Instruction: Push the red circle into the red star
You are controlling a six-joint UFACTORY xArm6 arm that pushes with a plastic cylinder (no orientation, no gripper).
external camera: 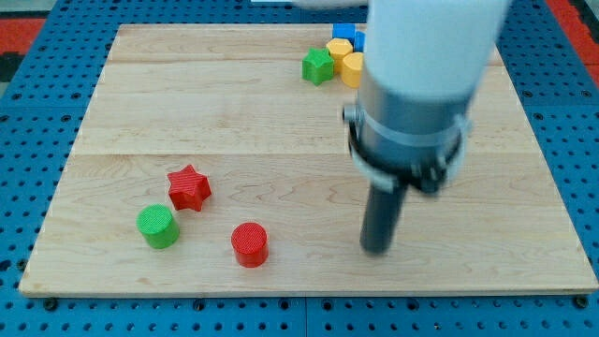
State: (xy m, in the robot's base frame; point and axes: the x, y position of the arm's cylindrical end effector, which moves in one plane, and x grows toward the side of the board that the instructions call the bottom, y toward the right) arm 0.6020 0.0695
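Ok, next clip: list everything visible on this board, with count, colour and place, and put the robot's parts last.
red star-shaped block: one, red, lower left of the board.
red circular block: one, red, below and to the right of the star, apart from it.
green circular block: one, green, lower left of the star, close beside it.
green block: one, green, shape unclear, top centre cluster.
yellow blocks: two, yellow, same cluster, right of the green one.
blue block: at least one, blue, top of the cluster, partly hidden by the arm.
wooden board: one, light wood, on a blue perforated surface.
my tip: one dark rod, right of the red circle, touching no block.
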